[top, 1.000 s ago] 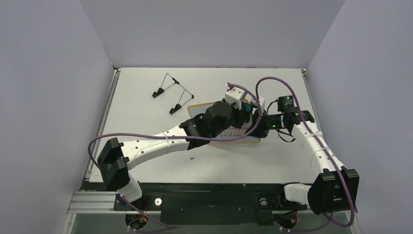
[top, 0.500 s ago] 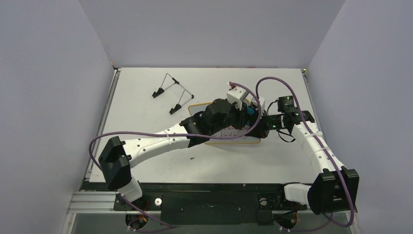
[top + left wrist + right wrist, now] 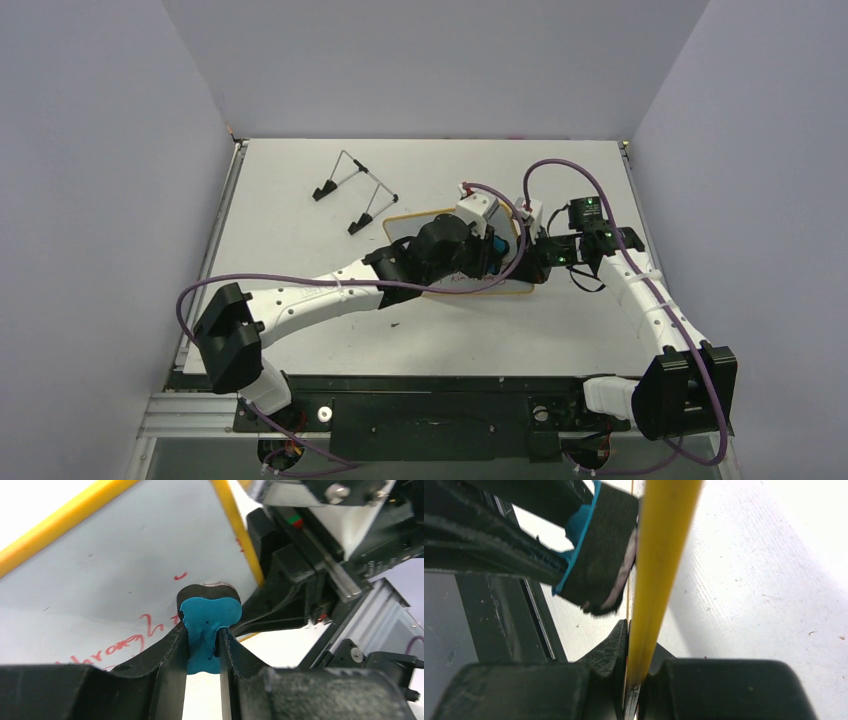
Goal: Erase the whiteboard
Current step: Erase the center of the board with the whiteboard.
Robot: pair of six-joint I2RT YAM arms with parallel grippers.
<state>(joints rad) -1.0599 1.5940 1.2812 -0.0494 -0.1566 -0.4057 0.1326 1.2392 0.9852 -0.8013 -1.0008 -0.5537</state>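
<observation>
Jaws first: our left gripper (image 3: 204, 640) is pinching the blue eraser (image 3: 209, 611) by its foam back, with the black felt side facing the board. Our right gripper (image 3: 638, 652) is clamped on the yellow rim of the whiteboard (image 3: 100, 575) at its right edge.

From above, the board sits mid-table (image 3: 450, 330), mostly hidden under the left arm. The wire stand (image 3: 355, 190) is off to the back left, well apart from it. We can't tell if the board lies flat or is tipped up a bit.

Progress-wise we'd call it partway. In the left wrist view the upper part of the board looks wiped, with just a couple of tiny red flecks. A line of red handwriting (image 3: 120, 642) runs along the lower part, left of the eraser, so that's what's left.

In the right wrist view the felt sits right up against the board face near the rim, with a pinkish smear on it. We can't confirm actual contact. Our guess is a few more passes leftward over that writing would do it.
</observation>
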